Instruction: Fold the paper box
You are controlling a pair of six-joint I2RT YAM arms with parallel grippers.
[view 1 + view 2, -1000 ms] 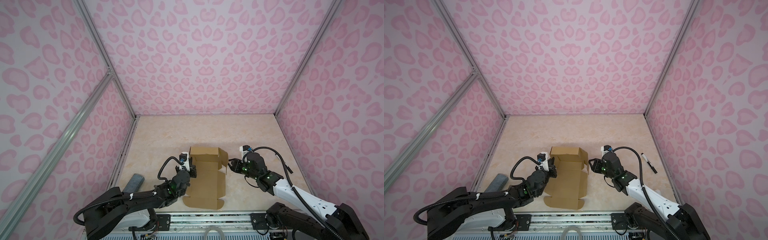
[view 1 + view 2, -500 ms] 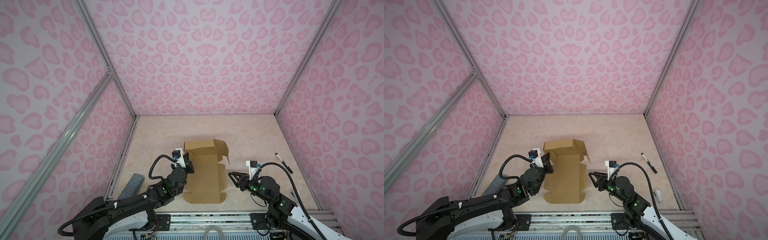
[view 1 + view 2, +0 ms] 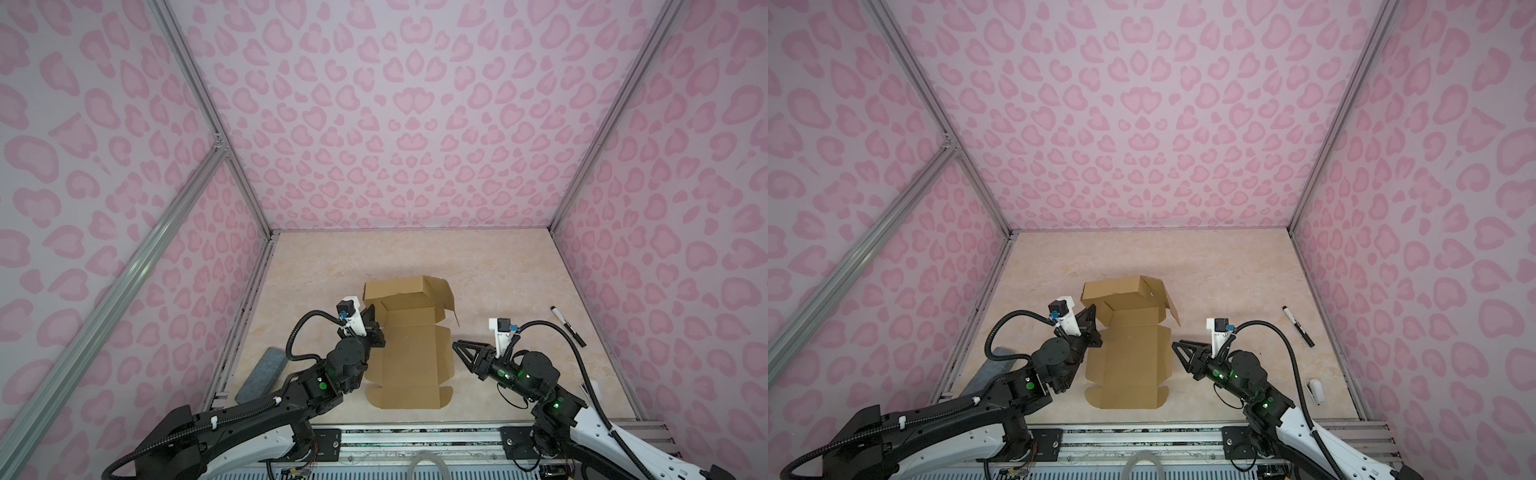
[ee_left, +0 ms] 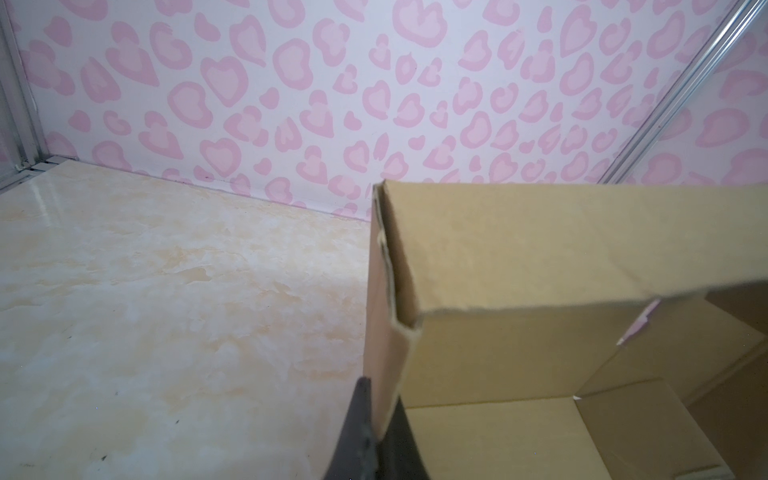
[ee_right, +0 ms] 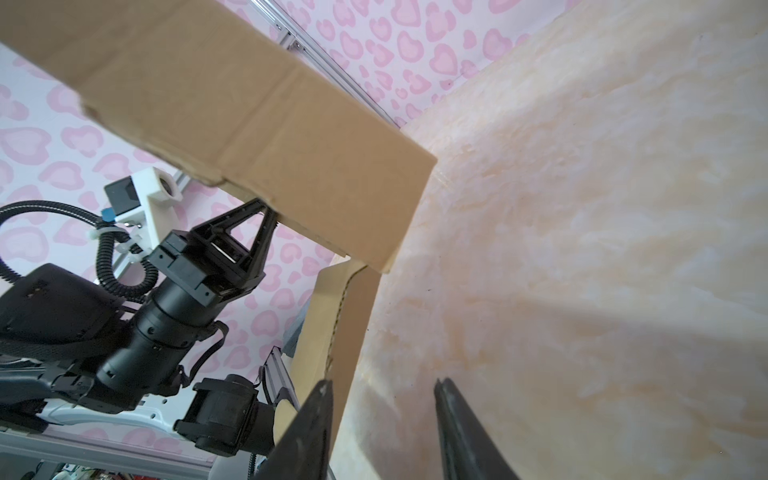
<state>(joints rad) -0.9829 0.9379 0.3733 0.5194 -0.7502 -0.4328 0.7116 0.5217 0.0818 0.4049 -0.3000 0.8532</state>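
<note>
Paper box, open-topped, in left tool

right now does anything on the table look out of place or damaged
Yes: the plain brown corrugated cardboard box is lopsided. Its far right flap splays outward while the left wall stands up, and in the left wrist view that wall's corner edge looks ragged and crumpled.

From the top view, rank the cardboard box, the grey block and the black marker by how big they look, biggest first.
1. cardboard box, by far the largest
2. grey block
3. black marker, a thin stick and clearly the smallest
</note>
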